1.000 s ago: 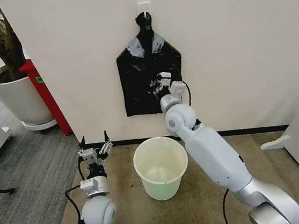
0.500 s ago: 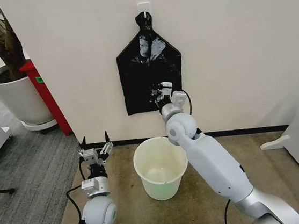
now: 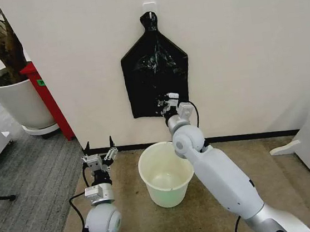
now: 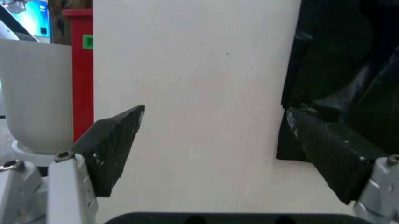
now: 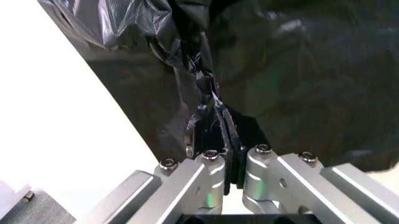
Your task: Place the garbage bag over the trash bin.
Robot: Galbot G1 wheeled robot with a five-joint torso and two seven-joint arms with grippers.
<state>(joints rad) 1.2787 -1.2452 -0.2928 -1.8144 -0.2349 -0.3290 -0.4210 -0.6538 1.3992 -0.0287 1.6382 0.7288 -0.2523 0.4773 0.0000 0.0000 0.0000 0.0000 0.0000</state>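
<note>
Both fingers of the right gripper [image 3: 167, 100] were clamped on the hanging garbage bag [image 3: 155, 74]; the trash bin [image 3: 166, 172] stood directly below, while the left gripper [image 3: 98, 152] waited open beside it.

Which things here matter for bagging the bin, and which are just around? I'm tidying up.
Job: black bag hanging on the wall, pinched by the right gripper; cream bin; left gripper, open, waiting.
Lying about: plant pot; red cabinet.
</note>
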